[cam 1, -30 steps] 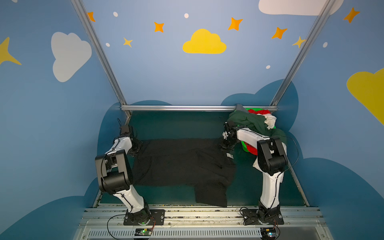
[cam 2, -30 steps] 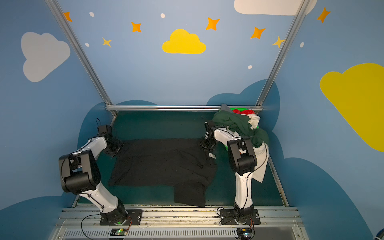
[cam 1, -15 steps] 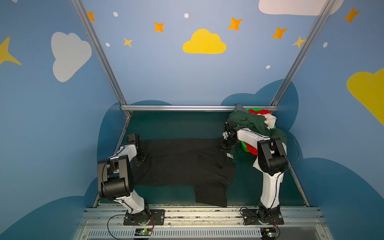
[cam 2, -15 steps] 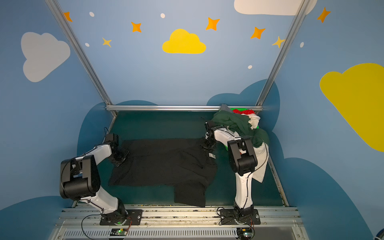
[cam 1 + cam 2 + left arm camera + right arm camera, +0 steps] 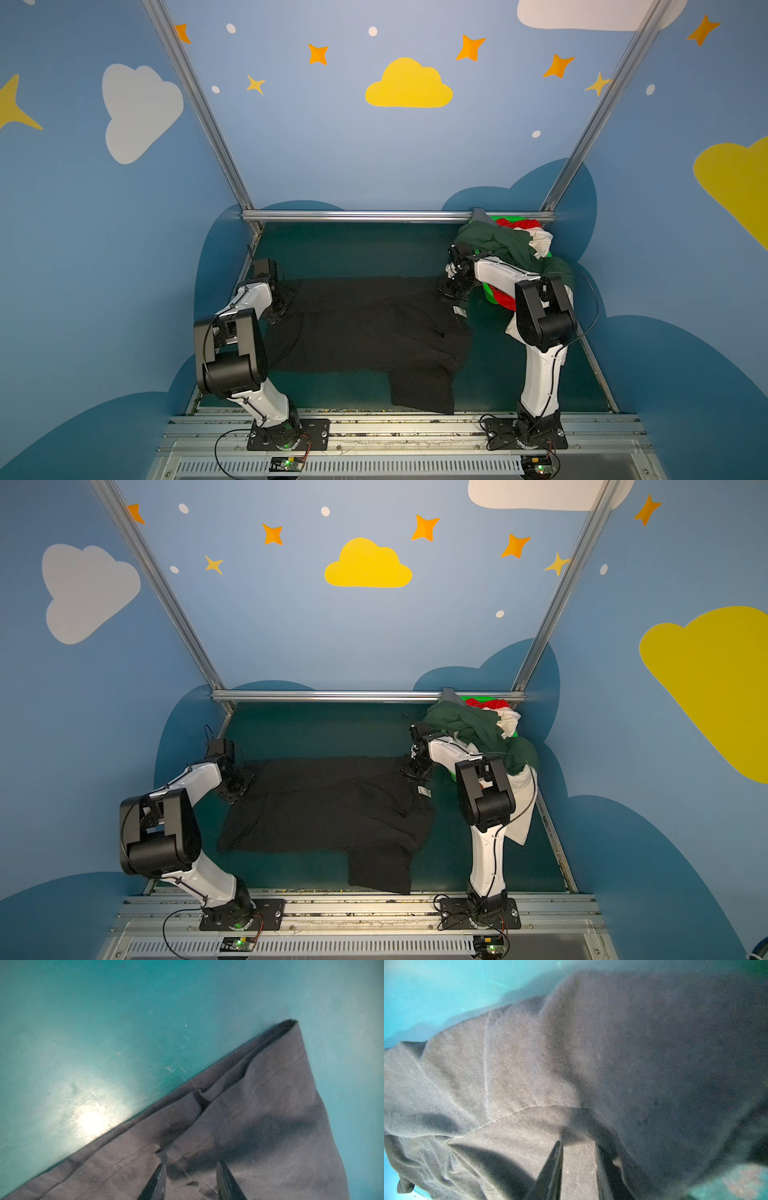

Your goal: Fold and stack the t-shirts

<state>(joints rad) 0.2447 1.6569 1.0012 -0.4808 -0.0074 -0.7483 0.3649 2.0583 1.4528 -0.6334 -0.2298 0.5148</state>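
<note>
The black t-shirt (image 5: 365, 328) (image 5: 328, 808) lies spread on the teal table, one sleeve toward the front edge. My left gripper (image 5: 282, 305) (image 5: 239, 787) is low over its far left corner. In the left wrist view the left gripper (image 5: 191, 1167) stands open, with flat black cloth (image 5: 249, 1115) under its tips. My right gripper (image 5: 451, 291) (image 5: 415, 771) sits at the shirt's far right corner. In the right wrist view the right gripper (image 5: 579, 1147) stands partly open, with black cloth (image 5: 529, 1084) between and under its fingers. Dark green (image 5: 494, 245), white (image 5: 542, 243) and red (image 5: 523, 224) t-shirts are heaped at the back right.
The heap fills a bright green basket (image 5: 490, 295) behind the right arm. White cloth (image 5: 521, 808) hangs down its near side. A metal rail (image 5: 374, 216) bounds the table's far edge, and side rails run along both sides. Bare teal table (image 5: 353, 249) shows beyond the black shirt.
My left gripper has moved nearer and to the right, from beside the table's left edge onto the shirt's far left corner. Its jaws have narrowed a little. The right arm has not moved.
</note>
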